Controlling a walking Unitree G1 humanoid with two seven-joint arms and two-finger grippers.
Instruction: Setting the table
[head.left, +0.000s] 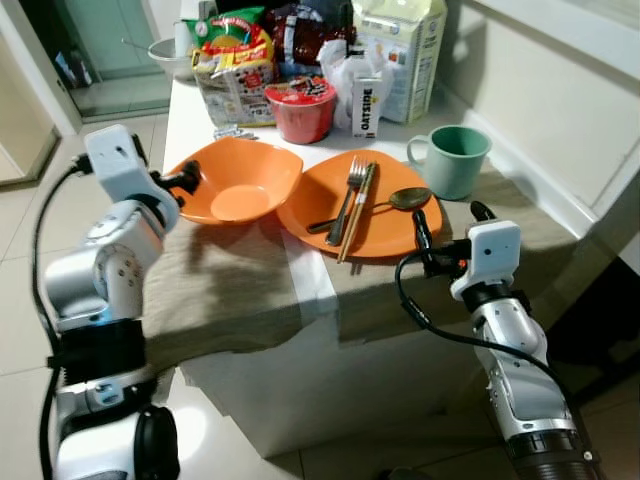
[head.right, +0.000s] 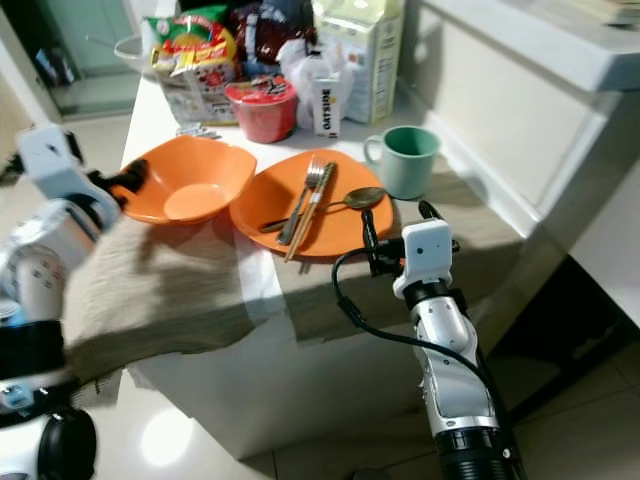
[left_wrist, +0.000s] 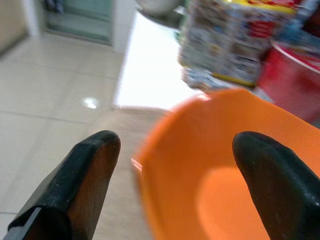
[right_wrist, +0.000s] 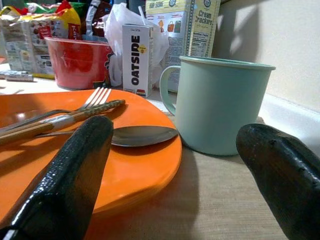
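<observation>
An orange bowl (head.left: 240, 182) and an orange plate (head.left: 372, 212) sit side by side on a beige cloth (head.left: 225, 285) over the white table. On the plate lie a fork (head.left: 352, 190), chopsticks (head.left: 357, 210) and a spoon (head.left: 400, 199). A green mug (head.left: 455, 160) stands just right of the plate. My left gripper (head.left: 188, 180) is open at the bowl's left side, and in the left wrist view its fingers (left_wrist: 87, 170) straddle the bowl's rim (left_wrist: 150, 165). My right gripper (head.left: 450, 222) is open and low at the plate's near right edge, pointing at the spoon (right_wrist: 142, 135) and mug (right_wrist: 220, 105), holding nothing.
Behind the dishes stand a red noodle cup (head.left: 300, 108), an Oatside carton (head.left: 366, 105), a cracker box (head.left: 402, 55) and snack packs (head.left: 235, 62). A white bowl (head.left: 168, 55) sits at the far left corner. A white ledge (head.left: 560, 130) runs along the right; tiled floor lies left.
</observation>
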